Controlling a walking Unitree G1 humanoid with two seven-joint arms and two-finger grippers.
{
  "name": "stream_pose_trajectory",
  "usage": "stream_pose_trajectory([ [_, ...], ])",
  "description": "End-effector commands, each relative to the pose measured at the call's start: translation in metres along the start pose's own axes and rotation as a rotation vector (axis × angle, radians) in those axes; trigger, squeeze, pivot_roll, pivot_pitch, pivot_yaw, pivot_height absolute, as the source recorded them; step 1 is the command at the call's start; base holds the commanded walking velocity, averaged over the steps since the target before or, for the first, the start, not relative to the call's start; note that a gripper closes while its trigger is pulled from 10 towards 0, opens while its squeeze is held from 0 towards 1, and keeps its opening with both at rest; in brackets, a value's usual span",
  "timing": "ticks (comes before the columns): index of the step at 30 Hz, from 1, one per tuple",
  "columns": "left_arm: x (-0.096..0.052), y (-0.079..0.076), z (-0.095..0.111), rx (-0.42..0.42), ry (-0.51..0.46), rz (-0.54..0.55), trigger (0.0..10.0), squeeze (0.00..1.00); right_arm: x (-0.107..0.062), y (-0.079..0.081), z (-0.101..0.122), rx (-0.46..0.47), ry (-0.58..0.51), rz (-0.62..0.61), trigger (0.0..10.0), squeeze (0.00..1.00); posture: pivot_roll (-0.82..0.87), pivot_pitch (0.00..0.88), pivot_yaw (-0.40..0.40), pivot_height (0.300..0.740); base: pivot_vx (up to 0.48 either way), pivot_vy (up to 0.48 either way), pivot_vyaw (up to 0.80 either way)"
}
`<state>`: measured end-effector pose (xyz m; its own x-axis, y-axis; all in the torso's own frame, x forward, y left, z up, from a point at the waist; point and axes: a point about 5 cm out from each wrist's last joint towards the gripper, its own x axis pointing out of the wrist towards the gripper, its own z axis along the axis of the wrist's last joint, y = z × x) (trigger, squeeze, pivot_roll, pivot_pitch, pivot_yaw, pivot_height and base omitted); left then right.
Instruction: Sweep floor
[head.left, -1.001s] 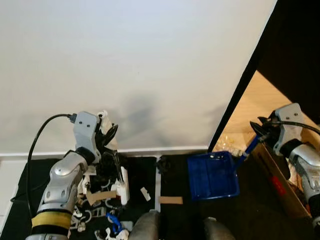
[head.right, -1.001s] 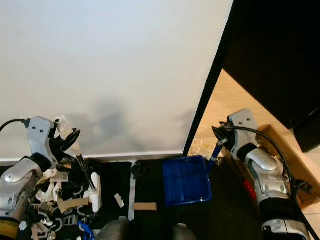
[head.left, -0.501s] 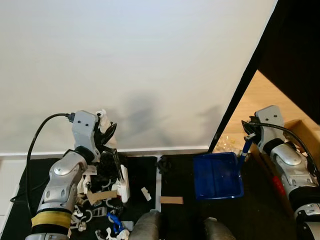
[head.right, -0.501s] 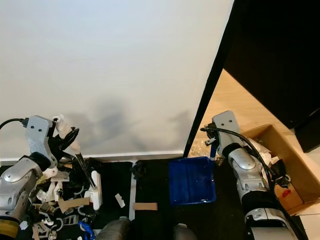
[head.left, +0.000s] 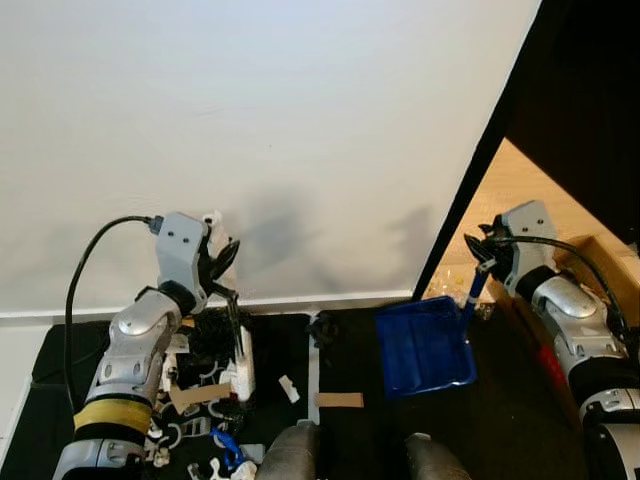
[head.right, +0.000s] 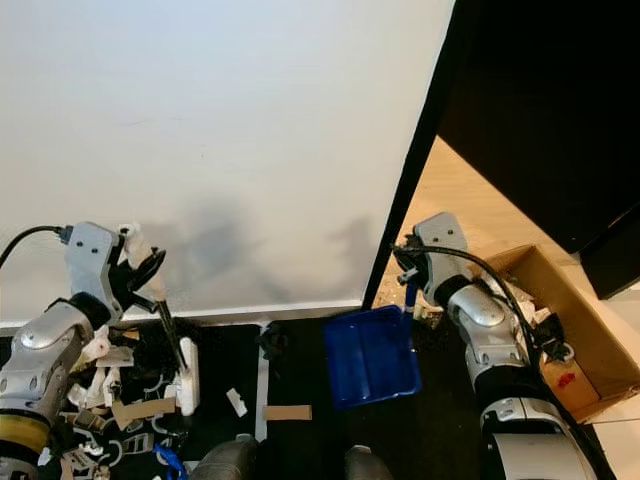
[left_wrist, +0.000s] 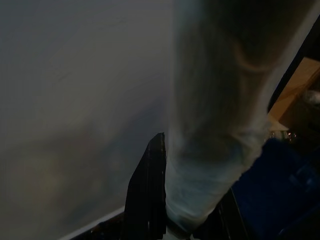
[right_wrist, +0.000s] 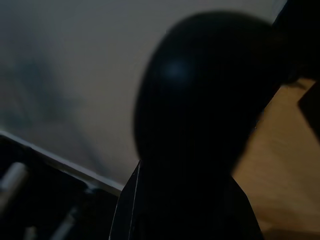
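Down at the lower left of the head views, the left gripper (head.left: 222, 272) is closed around the pale top of a small hand brush (head.left: 243, 362), whose dark stem runs down to a white head resting on the black floor mat (head.left: 275, 345). Its wrist view shows the blurred whitish handle (left_wrist: 215, 125) pinched close against one black finger (left_wrist: 150, 200). Around the brush head, at the lower left, lies a heap of litter (head.left: 190, 400): white plastic bits, brown cardboard scraps and a blue piece. A loose strip of cardboard (head.left: 339, 400) lies lower centre, apart from the heap, with a small white scrap (head.left: 289, 388) between it and the brush.

At the centre right, the blue dustpan (head.left: 425, 348) sits on the dark floor, its handle (head.left: 472, 296) rising up and to the right into the right gripper (head.left: 484, 254), whose jaws are shut on it. The right wrist view is very dark: a black rounded shape (right_wrist: 200, 110) close to the lens, with pale wall behind.

A white wall (head.left: 280, 130) takes the upper left, with a white baseboard (head.left: 330, 298) along its foot. A black panel (head.left: 590, 90) stands at the upper right, wooden flooring (head.left: 520, 190) beneath it, and an open cardboard box (head.right: 580, 340) at the right edge beside the right arm.
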<state>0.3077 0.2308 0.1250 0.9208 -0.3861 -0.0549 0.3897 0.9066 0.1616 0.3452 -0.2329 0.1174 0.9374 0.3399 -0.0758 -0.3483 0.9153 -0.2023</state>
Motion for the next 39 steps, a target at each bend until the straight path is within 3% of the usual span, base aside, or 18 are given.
stream_pose_trajectory([
  [1, -0.003, 0.006, 0.001, 0.030, -0.007, 0.014, 10.0, 0.00, 0.002, 0.001, 0.000, 0.030, -0.004, 0.004, 10.0, 0.00, 0.19, 0.220, 0.069, 0.740, 0.000, 0.000, 0.00],
  [13, -0.002, 0.004, 0.001, 0.027, -0.019, 0.007, 10.0, 0.00, 0.002, 0.005, -0.008, -0.020, 0.041, -0.001, 10.0, 0.00, 0.20, 0.219, 0.072, 0.740, 0.000, 0.000, 0.00],
  [25, -0.002, -0.002, -0.003, 0.009, -0.020, -0.004, 10.0, 0.00, -0.007, -0.019, 0.000, -0.026, 0.030, -0.010, 10.0, 0.00, 0.19, 0.211, 0.065, 0.740, 0.000, 0.000, 0.00],
  [28, -0.003, -0.001, -0.005, 0.009, -0.019, -0.003, 10.0, 0.00, -0.015, -0.029, 0.001, 0.023, 0.026, 0.005, 10.0, 0.00, 0.18, 0.205, 0.064, 0.740, 0.000, 0.000, 0.00],
  [31, -0.003, -0.001, -0.005, 0.007, -0.018, -0.002, 10.0, 0.00, -0.016, -0.029, 0.001, 0.011, 0.030, 0.012, 10.0, 0.00, 0.18, 0.204, 0.066, 0.740, 0.000, 0.000, 0.00],
  [36, -0.001, -0.003, -0.005, 0.002, -0.021, -0.006, 10.0, 0.00, -0.013, -0.011, -0.013, -0.004, 0.058, 0.038, 10.0, 0.00, 0.19, 0.200, 0.067, 0.740, 0.000, 0.000, 0.00],
  [39, 0.000, -0.004, -0.004, 0.002, -0.023, -0.007, 10.0, 0.00, -0.012, -0.008, -0.014, 0.008, 0.054, 0.047, 10.0, 0.00, 0.19, 0.200, 0.067, 0.740, 0.000, 0.000, 0.00],
])
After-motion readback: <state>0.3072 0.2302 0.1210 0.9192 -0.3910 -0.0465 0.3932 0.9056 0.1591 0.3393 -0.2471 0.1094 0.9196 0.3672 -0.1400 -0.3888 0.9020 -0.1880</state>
